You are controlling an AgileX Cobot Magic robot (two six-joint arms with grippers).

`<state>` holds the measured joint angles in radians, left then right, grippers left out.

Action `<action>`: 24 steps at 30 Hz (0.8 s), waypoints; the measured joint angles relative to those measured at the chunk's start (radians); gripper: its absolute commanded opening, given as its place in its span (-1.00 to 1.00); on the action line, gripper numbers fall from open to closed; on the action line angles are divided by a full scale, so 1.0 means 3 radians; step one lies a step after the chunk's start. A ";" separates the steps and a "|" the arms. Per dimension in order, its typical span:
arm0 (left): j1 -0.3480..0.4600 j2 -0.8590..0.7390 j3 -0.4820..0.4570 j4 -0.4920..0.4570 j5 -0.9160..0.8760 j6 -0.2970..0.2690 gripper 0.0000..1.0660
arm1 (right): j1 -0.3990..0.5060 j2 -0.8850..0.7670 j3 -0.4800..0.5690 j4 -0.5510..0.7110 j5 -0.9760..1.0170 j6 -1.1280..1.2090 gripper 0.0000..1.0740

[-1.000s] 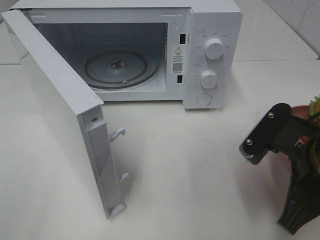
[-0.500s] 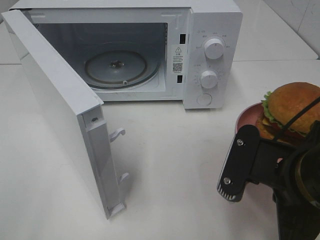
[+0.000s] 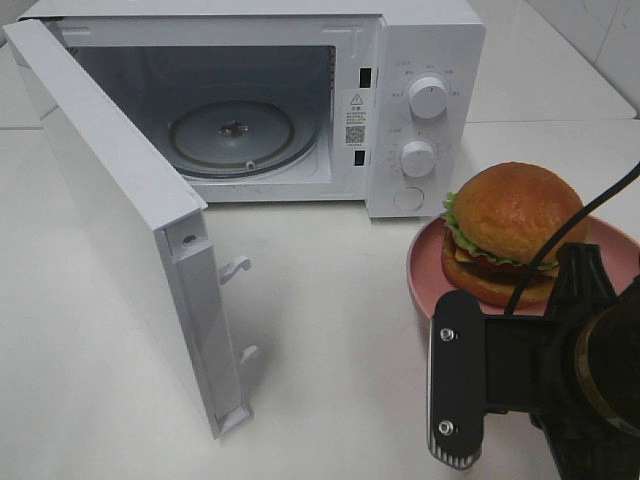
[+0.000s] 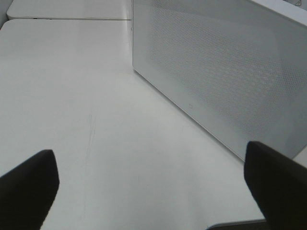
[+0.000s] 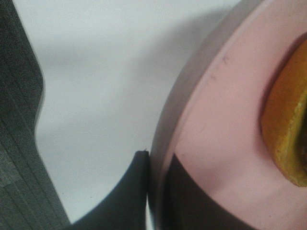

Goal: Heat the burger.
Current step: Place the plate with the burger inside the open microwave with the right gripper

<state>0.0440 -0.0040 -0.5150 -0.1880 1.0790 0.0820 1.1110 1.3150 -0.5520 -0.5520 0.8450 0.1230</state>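
burger (image 3: 512,235) upright on plate (image 3: 425,270), 4 o'clock of microwave (image 3: 430,60) | right arm (image 3: 540,370) at plate's 6 o'clock, right fingers (image 5: 129,191) pinched plate rim | left fingers (image 4: 29,187) spread above tabletop (image 4: 96,120) beside door (image 4: 230,72)

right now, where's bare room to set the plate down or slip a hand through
Free: the tabletop between the open microwave door and the pink plate, and the bare glass turntable inside. Crowded: front right, where the right gripper clamps the plate's rim beside the burger.
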 measured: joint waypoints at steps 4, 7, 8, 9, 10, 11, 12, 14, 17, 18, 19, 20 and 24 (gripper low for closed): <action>0.0000 0.0000 0.0000 0.0000 0.0000 0.0000 0.83 | 0.0000 0.0000 0.0000 -0.0023 -0.0097 -0.0320 -1.00; 0.0000 0.0000 0.0000 0.0000 0.0000 0.0000 0.83 | 0.0000 0.0000 0.0000 -0.0050 -0.0163 -0.0430 -1.00; 0.0000 0.0000 0.0000 0.0000 0.0000 0.0000 0.83 | 0.0000 0.0000 0.0000 -0.0050 -0.0163 -0.0430 -1.00; 0.0000 0.0000 0.0000 0.0000 0.0000 0.0000 0.83 | 0.0000 0.0000 0.0000 -0.0067 -0.0197 -0.0447 -1.00; 0.0000 0.0000 0.0000 0.0000 0.0000 0.0000 0.83 | 0.0000 0.0000 0.0000 -0.0077 -0.0207 -0.0450 -1.00; 0.0000 0.0000 0.0000 0.0000 0.0000 0.0000 0.83 | 0.0000 0.0000 0.0000 -0.0077 -0.0207 -0.0450 -1.00; 0.0000 0.0000 0.0000 0.0000 0.0000 0.0000 0.83 | 0.0000 0.0000 0.0000 -0.0090 -0.0247 -0.0453 -1.00; 0.0000 0.0000 0.0000 0.0000 0.0000 0.0000 0.83 | -0.0003 0.0000 0.0003 -0.0097 -0.0313 -0.0460 -1.00; 0.0000 0.0000 0.0000 0.0000 0.0000 0.0000 0.83 | -0.0067 0.0000 0.0003 -0.0097 -0.0493 -0.0527 -1.00; 0.0000 0.0000 0.0000 0.0000 0.0000 0.0000 0.83 | -0.0097 0.0000 0.0003 -0.0097 -0.0553 -0.0573 -1.00; 0.0000 0.0000 0.0000 0.0000 0.0000 0.0000 0.83 | -0.0160 0.0000 0.0003 -0.0103 -0.0640 -0.0690 -1.00; 0.0000 0.0000 0.0000 0.0000 0.0000 0.0000 0.83 | -0.0160 0.0000 0.0003 -0.0103 -0.0640 -0.0690 -1.00; 0.0000 0.0000 0.0000 0.0000 0.0000 0.0000 0.83 | -0.0310 0.0000 0.0003 -0.0107 -0.0747 -0.0990 -1.00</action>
<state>0.0440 -0.0040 -0.5150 -0.1880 1.0790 0.0820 1.0180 1.3150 -0.5510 -0.5840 0.6210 -0.1740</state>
